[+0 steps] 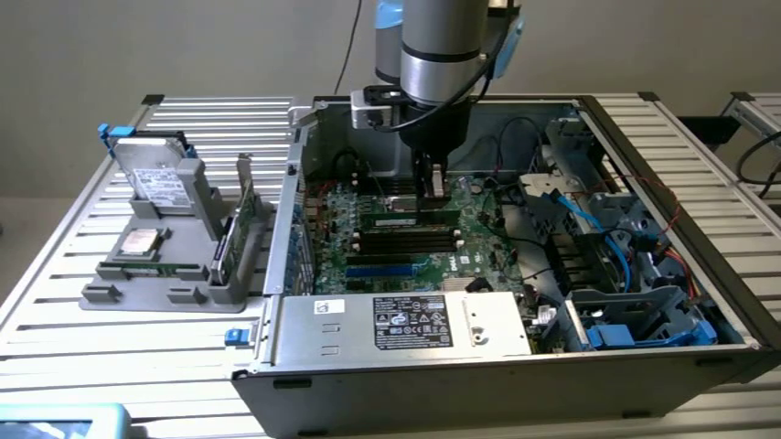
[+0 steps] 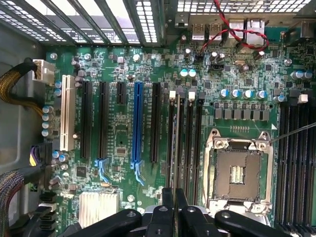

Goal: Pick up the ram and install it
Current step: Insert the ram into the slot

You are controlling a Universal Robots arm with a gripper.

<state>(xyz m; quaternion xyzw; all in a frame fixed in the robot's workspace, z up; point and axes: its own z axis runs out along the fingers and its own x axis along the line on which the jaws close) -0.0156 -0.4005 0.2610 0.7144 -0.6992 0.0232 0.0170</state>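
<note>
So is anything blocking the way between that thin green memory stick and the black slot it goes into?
Nothing visible. The claw grips the ram edge-on, lined up at the long black slots beside the processor socket. No cable or part lies across them there. Whether it is already seated, I cannot tell.

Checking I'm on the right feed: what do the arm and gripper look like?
The arm is a silver-grey cylinder with a light blue joint cap and black wrist. A pale bracket sits beside it; a thin dark cable runs upward. The gripper has slim black fingers.
</note>
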